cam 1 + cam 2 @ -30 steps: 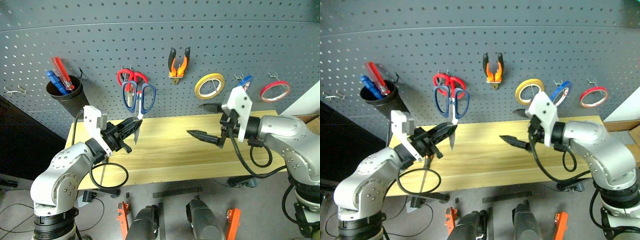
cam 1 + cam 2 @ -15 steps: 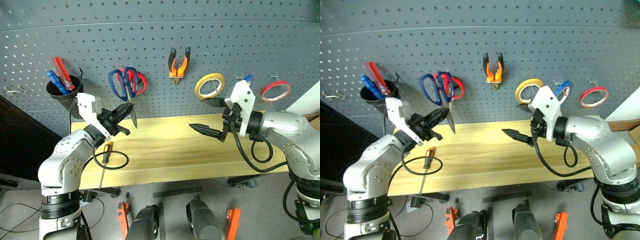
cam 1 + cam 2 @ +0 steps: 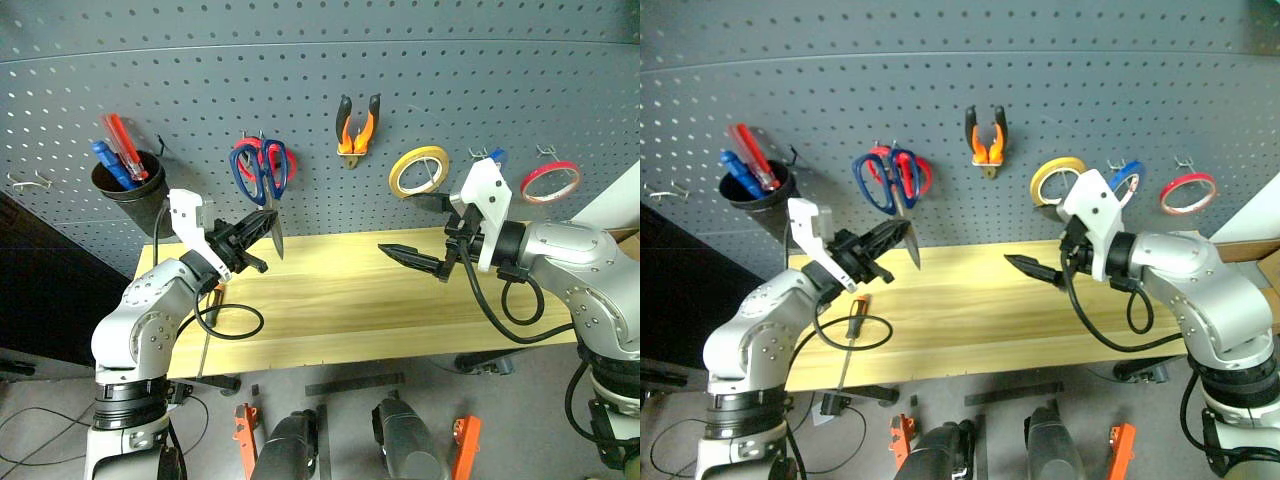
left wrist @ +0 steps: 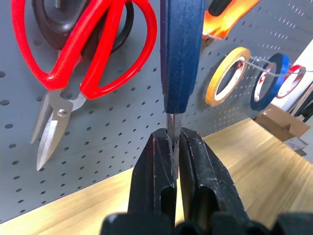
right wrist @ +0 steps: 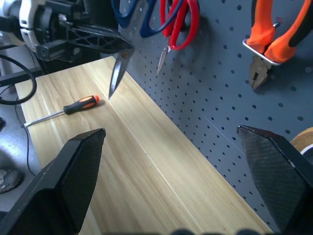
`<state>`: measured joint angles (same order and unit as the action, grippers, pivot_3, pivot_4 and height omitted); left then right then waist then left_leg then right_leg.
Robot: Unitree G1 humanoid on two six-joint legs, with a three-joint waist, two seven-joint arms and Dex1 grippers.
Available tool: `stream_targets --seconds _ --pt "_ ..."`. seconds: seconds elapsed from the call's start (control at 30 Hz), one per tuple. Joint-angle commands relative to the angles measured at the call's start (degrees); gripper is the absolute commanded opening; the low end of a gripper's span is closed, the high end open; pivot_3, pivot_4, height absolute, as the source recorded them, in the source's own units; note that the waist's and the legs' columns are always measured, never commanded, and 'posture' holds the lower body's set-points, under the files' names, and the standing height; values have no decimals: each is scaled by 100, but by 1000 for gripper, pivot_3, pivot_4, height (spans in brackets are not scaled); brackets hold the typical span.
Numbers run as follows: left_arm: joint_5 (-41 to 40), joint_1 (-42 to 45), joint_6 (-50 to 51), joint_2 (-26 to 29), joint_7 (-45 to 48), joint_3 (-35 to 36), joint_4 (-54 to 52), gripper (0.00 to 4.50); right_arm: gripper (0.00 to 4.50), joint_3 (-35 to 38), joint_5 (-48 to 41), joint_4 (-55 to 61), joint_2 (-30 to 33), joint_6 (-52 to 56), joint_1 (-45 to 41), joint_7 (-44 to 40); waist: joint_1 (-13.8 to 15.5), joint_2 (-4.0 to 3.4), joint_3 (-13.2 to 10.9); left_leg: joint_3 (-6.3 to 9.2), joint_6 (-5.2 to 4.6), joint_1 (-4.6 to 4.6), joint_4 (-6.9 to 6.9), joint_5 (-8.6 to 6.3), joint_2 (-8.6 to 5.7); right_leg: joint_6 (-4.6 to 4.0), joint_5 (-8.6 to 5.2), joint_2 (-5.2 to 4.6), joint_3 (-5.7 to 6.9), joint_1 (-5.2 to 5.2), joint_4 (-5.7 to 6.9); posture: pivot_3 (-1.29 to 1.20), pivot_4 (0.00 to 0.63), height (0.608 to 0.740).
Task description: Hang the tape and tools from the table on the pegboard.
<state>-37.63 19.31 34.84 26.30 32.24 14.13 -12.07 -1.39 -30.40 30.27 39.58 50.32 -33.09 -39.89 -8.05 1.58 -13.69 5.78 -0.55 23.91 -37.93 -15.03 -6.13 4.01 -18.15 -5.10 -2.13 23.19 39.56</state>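
Observation:
My left gripper [image 3: 262,228] is shut on the blades of the dark blue-handled scissors [image 3: 261,171]. It holds their handles up against the pegboard [image 3: 300,60], overlapping the red scissors [image 4: 83,49]; the black fingers [image 4: 159,166] pinch the blade. The orange-and-black pliers [image 3: 357,125] hang on the board. The blue tape [image 3: 1123,183] hangs on a hook behind my right gripper [image 3: 398,225], which stands open and empty above the table [image 3: 350,300]. The orange-and-black screwdriver [image 5: 73,106] lies on the table's left part, under my left arm.
A yellow tape roll [image 3: 418,170] and a red one [image 3: 550,182] hang right of the pliers. A black cup [image 3: 128,180] at the board's left holds red and blue screwdrivers, with a bare hook [image 3: 30,182] beside it. A cardboard box [image 4: 279,117] sits past the table's right end.
My left gripper has lifted the blue scissors up and toward the pegboard, so their handles now lie over the red scissors. The right arm has moved a little.

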Motion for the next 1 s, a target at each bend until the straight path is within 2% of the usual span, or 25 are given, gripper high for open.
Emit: stream_targets --seconds 0.03,0.3,0.53,1.0 --pt "-245 51 -34 172 120 336 -171 26 4500 97 -43 202 31 -96 -49 13 0 0 0 0 0 0 0 0 0 0 0 0 0 0 1 -244 243 740" --pt "-527 122 221 228 369 316 254 26 4500 -48 111 154 16 -158 -108 82 1 0 0 0 0 0 -4 0 -1 0 0 0 -1 0 3 -243 244 740" --pt "-709 -52 484 229 631 154 -49 26 4500 -117 227 214 49 -171 -35 103 -3 0 0 0 0 0 -3 0 -1 0 0 0 -2 1 5 -243 244 740" --pt "-1372 362 917 232 458 598 237 26 4500 -141 300 177 100 -213 -22 96 -8 0 0 -1 0 -1 -9 0 -1 0 0 0 -2 1 12 -253 241 740"
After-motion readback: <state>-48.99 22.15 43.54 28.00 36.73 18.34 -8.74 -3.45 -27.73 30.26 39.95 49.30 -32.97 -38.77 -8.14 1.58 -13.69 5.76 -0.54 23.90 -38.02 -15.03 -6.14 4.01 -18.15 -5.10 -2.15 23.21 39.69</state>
